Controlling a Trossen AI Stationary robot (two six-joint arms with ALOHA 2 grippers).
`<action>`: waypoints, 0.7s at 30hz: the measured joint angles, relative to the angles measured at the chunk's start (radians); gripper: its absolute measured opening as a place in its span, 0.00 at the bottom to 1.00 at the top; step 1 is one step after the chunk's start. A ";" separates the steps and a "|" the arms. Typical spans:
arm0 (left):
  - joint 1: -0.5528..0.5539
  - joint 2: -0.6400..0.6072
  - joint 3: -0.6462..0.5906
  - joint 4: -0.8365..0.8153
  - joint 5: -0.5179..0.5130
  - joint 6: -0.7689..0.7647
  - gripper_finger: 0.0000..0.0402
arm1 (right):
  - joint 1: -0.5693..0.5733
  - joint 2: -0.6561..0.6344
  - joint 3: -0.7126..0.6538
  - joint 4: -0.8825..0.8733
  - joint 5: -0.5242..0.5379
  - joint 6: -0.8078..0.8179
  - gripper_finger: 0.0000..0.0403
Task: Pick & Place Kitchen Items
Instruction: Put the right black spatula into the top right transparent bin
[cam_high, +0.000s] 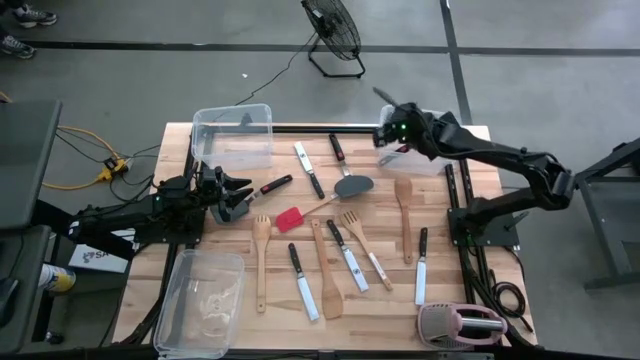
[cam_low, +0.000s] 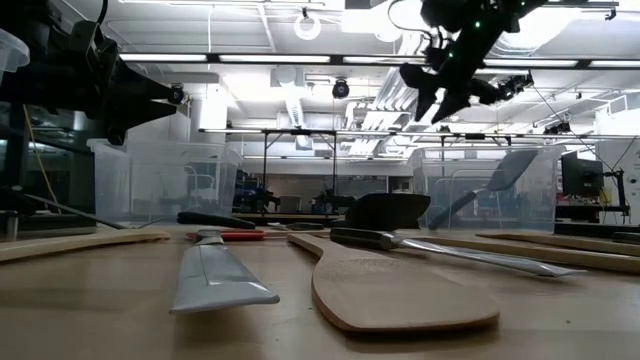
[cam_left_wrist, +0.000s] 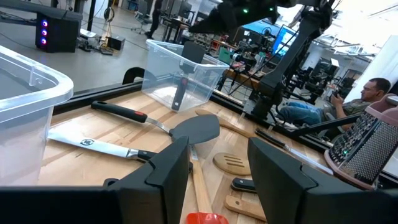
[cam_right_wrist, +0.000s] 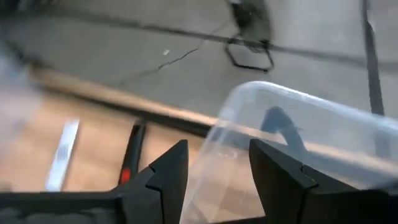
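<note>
Light, striped wooden tabletop (cam_high: 440, 300); clear plastic bins (cam_high: 232, 130) at its far corners. Knives (cam_high: 305, 283) — black handles, white blades. Pale wooden spoons (cam_high: 404, 215), one small red spatula (cam_high: 289, 219), a dark grey spatula (cam_high: 352, 186) — and a pink-and-grey box grater (cam_high: 460, 324).

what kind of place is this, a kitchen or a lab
Most likely a robotics lab or workshop, not a kitchen. The wooden table stands on a bare concrete floor with a floor fan nearby, and the low view shows an open industrial ceiling with strip lights and workbenches with monitors behind.
</note>
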 joint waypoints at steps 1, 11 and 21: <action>0.000 0.000 0.000 0.000 0.000 0.000 0.41 | 0.017 0.000 0.000 0.000 -0.015 -0.088 0.40; 0.000 0.000 0.000 0.000 0.000 0.000 0.41 | 0.192 0.004 -0.003 -0.005 -0.330 -0.753 0.40; 0.000 0.000 0.000 0.000 0.000 0.000 0.41 | 0.342 0.004 -0.152 0.089 -0.382 -0.774 0.49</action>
